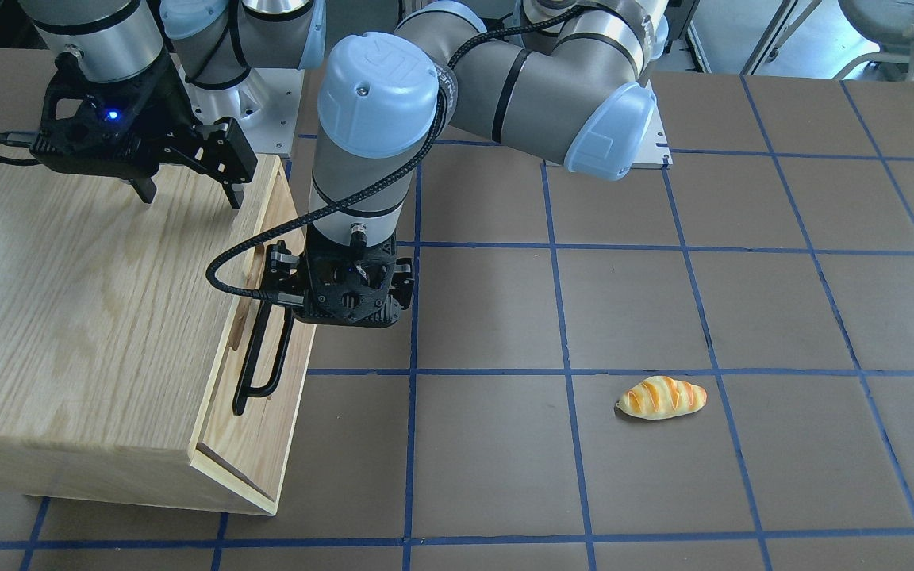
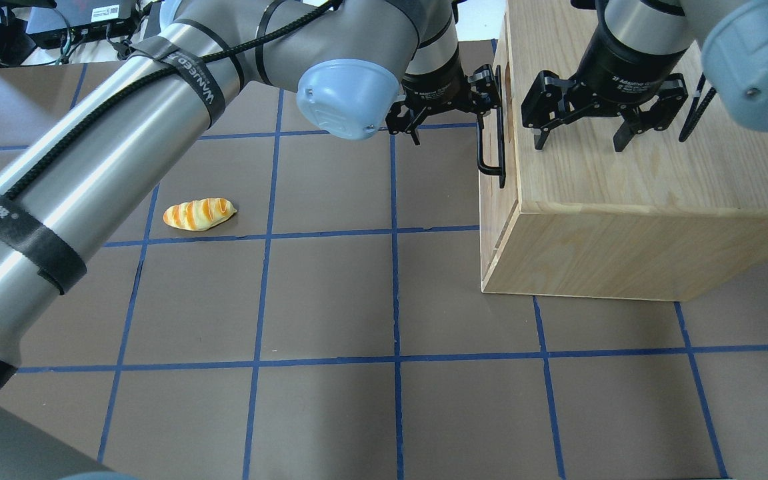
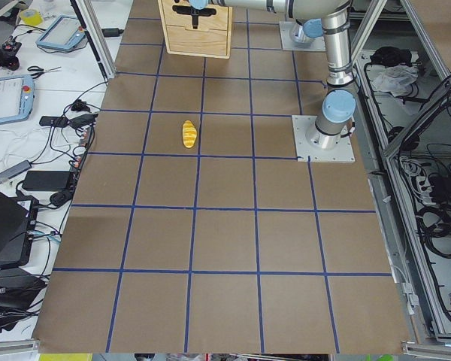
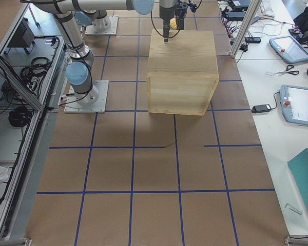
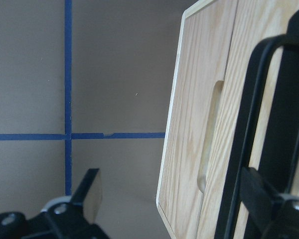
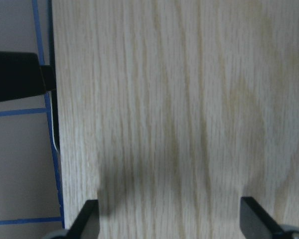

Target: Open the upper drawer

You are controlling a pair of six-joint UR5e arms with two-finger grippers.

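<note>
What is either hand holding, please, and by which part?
Nothing is gripped: the left hand is open at the black metal bar handle of the pale-wood upper drawer; the right hand is open.

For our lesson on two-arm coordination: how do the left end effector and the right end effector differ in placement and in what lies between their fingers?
Placement: the left end effector hangs beside the upper drawer front; the right end effector is over the cabinet top. Contents: the left one's fingers straddle the black handle; the right one's have nothing between them. Shared: both are open and point downward.
</note>
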